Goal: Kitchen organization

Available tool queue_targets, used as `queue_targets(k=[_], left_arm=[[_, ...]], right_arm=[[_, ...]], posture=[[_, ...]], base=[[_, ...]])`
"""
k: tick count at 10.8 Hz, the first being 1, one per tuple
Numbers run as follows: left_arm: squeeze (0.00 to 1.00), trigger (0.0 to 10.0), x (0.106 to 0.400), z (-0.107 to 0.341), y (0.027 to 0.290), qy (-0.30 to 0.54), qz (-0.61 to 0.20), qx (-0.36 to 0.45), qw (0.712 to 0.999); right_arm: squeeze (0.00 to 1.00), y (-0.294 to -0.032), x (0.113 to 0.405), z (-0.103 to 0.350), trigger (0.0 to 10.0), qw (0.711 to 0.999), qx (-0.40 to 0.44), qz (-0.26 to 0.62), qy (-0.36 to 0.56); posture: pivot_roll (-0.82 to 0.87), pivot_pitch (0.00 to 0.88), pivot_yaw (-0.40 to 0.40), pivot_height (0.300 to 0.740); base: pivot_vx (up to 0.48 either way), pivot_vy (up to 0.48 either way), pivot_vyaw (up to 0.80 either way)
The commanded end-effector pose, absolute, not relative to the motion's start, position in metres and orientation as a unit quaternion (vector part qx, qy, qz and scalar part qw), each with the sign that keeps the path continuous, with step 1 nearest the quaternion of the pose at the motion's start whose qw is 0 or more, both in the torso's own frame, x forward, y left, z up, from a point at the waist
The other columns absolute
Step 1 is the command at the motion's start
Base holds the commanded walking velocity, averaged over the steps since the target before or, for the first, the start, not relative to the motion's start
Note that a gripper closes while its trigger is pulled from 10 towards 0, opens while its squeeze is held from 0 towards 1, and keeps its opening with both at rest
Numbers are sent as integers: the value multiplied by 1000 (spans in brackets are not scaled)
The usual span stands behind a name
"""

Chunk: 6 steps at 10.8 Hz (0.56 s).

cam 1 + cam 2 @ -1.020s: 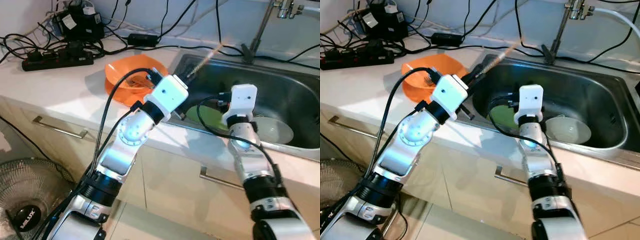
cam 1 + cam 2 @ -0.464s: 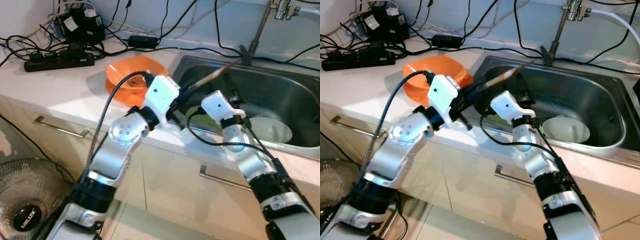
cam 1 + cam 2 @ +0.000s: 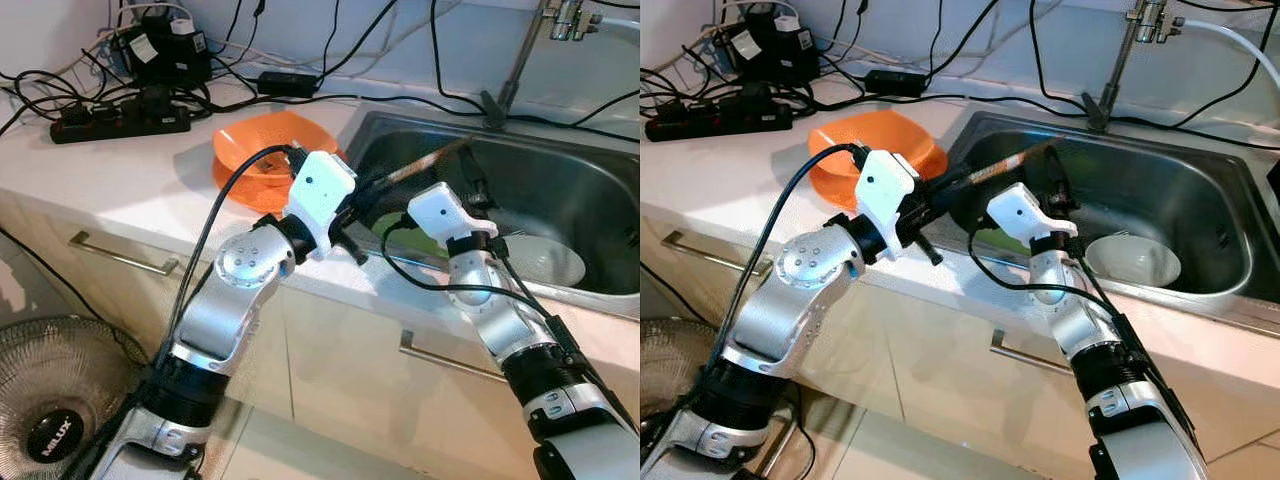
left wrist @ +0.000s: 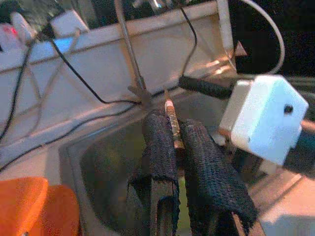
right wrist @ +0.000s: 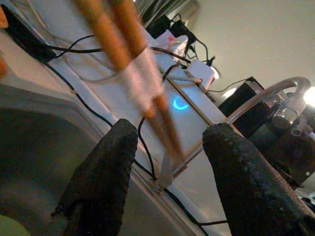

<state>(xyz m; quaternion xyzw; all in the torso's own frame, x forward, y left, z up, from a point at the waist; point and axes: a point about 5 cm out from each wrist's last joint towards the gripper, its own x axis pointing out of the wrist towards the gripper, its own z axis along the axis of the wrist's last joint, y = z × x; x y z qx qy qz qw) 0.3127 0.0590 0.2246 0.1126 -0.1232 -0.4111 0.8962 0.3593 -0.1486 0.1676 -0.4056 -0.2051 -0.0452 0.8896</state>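
A pair of brown chopsticks point(image 3: 425, 161) with a white wrap juts out over the steel sink point(image 3: 575, 185). My left gripper point(image 4: 173, 129) is shut on their lower end, above the sink's near left corner. Seen from the left wrist, the chopsticks point(image 4: 171, 112) stick out between the two black fingers. My right gripper point(image 3: 474, 186) is open just beside the chopsticks' far end, over the sink. In the right wrist view the chopsticks point(image 5: 132, 61) cross ahead of the spread fingers point(image 5: 106, 167), blurred. An orange bowl point(image 3: 255, 150) sits on the counter left of the sink.
A white bowl point(image 3: 548, 262) and a green item point(image 3: 396, 228) lie in the sink. The faucet point(image 3: 522, 50) rises behind it. A power strip point(image 3: 115, 114) and tangled cables fill the counter's back left. A floor fan point(image 3: 50, 405) stands below, at the left.
My right gripper turned above the sink and came beside the chopsticks' tip. My left gripper lowered the chopsticks and swung them right, over the sink.
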Motion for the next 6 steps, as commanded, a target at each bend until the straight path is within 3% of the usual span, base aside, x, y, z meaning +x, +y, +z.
queue_targets(k=[1, 6], left_arm=[[0, 10000, 310, 227, 60, -119, -424, 111, 891], [0, 10000, 307, 220, 61, -86, -444, 104, 886]], right_arm=[[0, -146, 361, 170, 10000, 882, -420, -41, -210], [0, -141, 361, 169, 10000, 860, -457, -30, -227]], posture=[[204, 21, 19, 740], [212, 35, 17, 740]], base=[[0, 0, 0], [0, 0, 0]])
